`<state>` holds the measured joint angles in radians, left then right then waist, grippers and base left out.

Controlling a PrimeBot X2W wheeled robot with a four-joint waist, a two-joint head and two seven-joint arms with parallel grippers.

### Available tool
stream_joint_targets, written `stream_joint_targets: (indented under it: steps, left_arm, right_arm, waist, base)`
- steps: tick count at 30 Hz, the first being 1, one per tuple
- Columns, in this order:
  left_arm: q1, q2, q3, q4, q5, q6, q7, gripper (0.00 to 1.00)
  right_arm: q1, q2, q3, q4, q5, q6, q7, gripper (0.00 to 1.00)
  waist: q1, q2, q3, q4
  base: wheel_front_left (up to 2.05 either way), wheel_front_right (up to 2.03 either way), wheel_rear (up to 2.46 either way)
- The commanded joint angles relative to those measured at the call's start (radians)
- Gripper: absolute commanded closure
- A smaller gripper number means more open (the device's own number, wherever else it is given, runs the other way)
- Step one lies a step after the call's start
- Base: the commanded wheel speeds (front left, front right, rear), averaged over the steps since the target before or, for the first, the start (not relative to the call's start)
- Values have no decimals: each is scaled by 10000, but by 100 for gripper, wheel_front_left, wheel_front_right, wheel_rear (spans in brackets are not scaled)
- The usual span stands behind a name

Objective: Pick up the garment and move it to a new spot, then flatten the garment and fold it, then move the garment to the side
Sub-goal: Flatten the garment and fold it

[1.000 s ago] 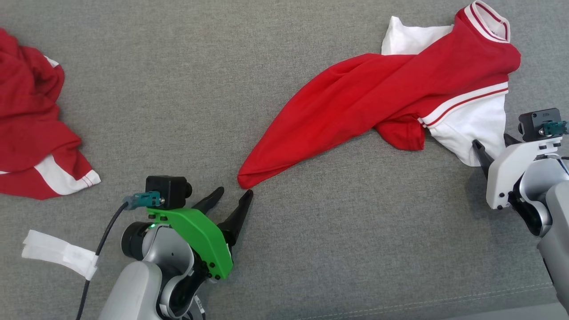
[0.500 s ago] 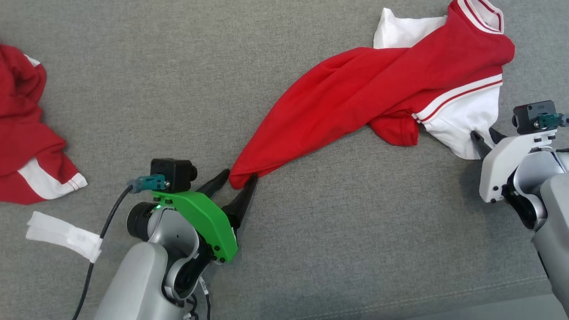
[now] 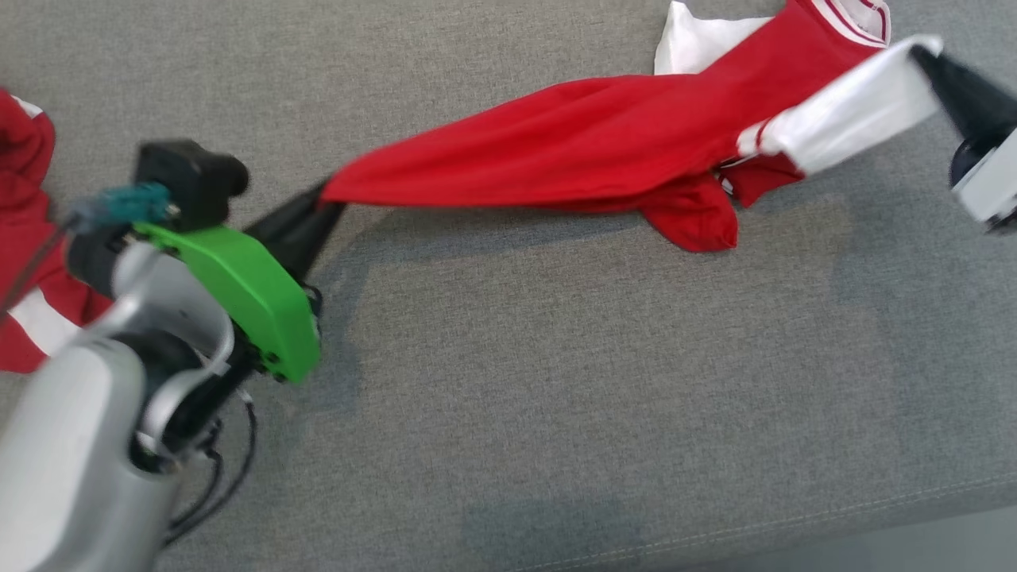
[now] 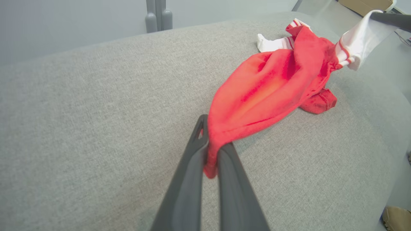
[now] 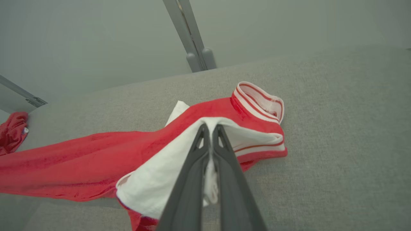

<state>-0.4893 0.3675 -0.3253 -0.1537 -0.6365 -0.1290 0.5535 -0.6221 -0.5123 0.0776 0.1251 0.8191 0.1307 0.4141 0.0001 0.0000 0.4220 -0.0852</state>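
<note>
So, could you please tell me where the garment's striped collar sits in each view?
Head view: collar at the top edge, far right, partly cropped.
Left wrist view: collar upper right, at the far end of the garment.
Right wrist view: collar just right of centre.
Shared landmark: the white panel pinched in the right gripper, beside the collar.

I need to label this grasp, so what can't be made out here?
Right gripper: head view, blurred, its body cut off by the right edge.
Other red garment: head view, cut by the left edge, partly behind the left arm.
Held garment: how much of its red corner the left gripper pinches; left wrist view, fingers cover it.
Its collar: head view, cut off by the top edge.
</note>
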Motion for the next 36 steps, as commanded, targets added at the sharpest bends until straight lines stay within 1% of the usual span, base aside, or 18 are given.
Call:
stream_joint_targets:
  steps: [1,2,3,4,6,8,10,13,17,19,21,23,25,28,29,33,34,36]
  left_arm:
    - [-385,232,171,-218,-137,-23,232,100]
    - [-675,505,306,-480,-222,-3,646,100]
    - [-1023,755,474,-706,-333,29,1048,100]
    - [-1415,941,660,-841,-409,110,1422,100]
    - [-2365,1281,950,-879,-545,196,2064,100]
    - [-3295,1589,974,-629,-422,206,2603,100]
    - [-4454,1743,939,-222,-141,161,2783,100]
    - [-6176,1722,708,609,423,80,2476,100]
    - [-8239,1507,215,2063,1265,16,1330,100]
    - [-9123,1415,-29,2944,1712,7,555,100]
    - [-9952,1354,-226,3805,2147,-6,-395,100]
    - [-10639,1265,-389,4542,2499,-14,-1427,100]
    - [-11111,1079,-456,5292,2583,-14,-2409,100]
    - [-11734,1013,-690,6074,2874,-20,-4094,100]
    - [-11734,1013,-690,6074,2874,-20,-4094,100]
    - [-12135,887,-891,6859,3044,-24,-6340,100]
    - [-12291,888,-891,7079,3074,-25,-6738,100]
    - [-12555,872,-1042,7436,3071,-11,-7336,100]
  right_arm:
    - [-361,-88,-128,-242,77,2,135,100]
    - [-679,-174,-367,-529,68,2,222,100]
    - [-1050,-98,-684,-653,47,0,348,100]
    - [-1371,6,-770,-762,22,5,584,100]
    - [-2360,373,-1041,-746,-196,2,960,100]
    - [-3350,845,-1077,-546,-527,2,1332,100]
    - [-4445,1417,-1141,-180,-1094,3,1495,100]
    - [-6125,2522,-1402,623,-2198,3,1213,100]
    - [-8318,3808,-1852,1735,-3764,2,387,100]
    - [-9276,4215,-2076,2404,-4438,2,-138,100]
    - [-10132,4438,-2146,3076,-5120,2,-737,100]
    - [-10974,4531,-2437,3593,-5484,2,-1531,100]
    - [-11682,4564,-2716,4060,-5650,2,-2383,100]
    - [-12403,4614,-2519,4851,-5423,2,-3418,100]
    - [-12403,4614,-2519,4851,-5423,2,-3418,100]
    - [-12866,4561,-2100,5432,-5078,2,-4980,100]
    - [-12960,4572,-2041,5489,-5019,2,-5484,100]
    - [-13157,4596,-2017,5780,-4865,3,-6095,100]
  waist:
    - [-1,0,68,-38]
    - [-1,0,130,-68]
    - [-1,0,222,-99]
    - [-1,0,352,-123]
    - [-1,0,690,-164]
    - [-1,0,1071,-183]
    - [-1,0,1529,-176]
    - [-1,0,2271,-125]
    - [-1,0,3130,178]
    - [-1,0,3408,351]
    - [-1,0,3612,496]
    - [-1,0,3780,638]
    - [-1,0,3863,779]
    - [-1,0,3943,972]
    - [-1,0,3943,972]
    - [-1,0,4086,1046]
    - [-1,0,4107,1053]
    - [-1,0,4103,1055]
  base:
    - [0,0,0]
    - [0,0,0]
    - [0,0,0]
    - [0,0,0]
    - [0,0,0]
    - [0,0,0]
    - [0,0,0]
    - [0,0,0]
    - [0,0,0]
    - [0,0,0]
    - [0,0,0]
    - [0,0,0]
    - [0,0,0]
    - [0,0,0]
    - [0,0,0]
    - [0,0,0]
    - [0,0,0]
    - [0,0,0]
